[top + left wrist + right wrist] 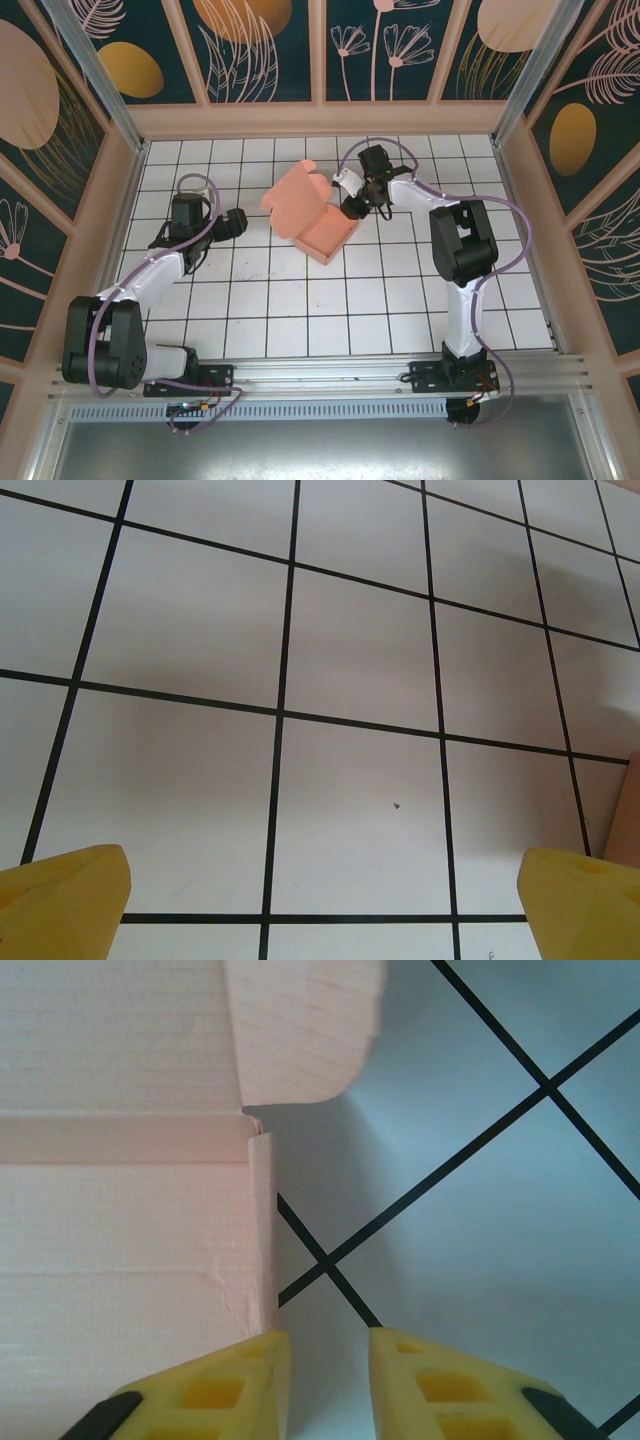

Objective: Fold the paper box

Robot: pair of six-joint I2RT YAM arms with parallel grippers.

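Note:
The paper box point(312, 215) is salmon-pink card, half formed: a shallow tray point(327, 236) lies on the tiled floor with its lid flap point(296, 189) raised at the back left. My right gripper point(356, 206) is at the tray's right side. In the right wrist view the box wall point(130, 1240) and a rounded flap point(300, 1030) are on the left. The right gripper point(330, 1345) stands narrowly open beside that wall, with bare floor in the gap. My left gripper point(237, 222) is left of the box, apart from it. The left gripper point(320, 885) is wide open over bare tiles, and a sliver of the box point(630, 810) shows at the right edge.
The white tiled floor point(300, 300) with black grid lines is fenced by pink-framed walls point(130, 160) on three sides. An aluminium rail point(320, 375) carrying both arm bases runs along the near edge. Bare tiles lie in front of the box.

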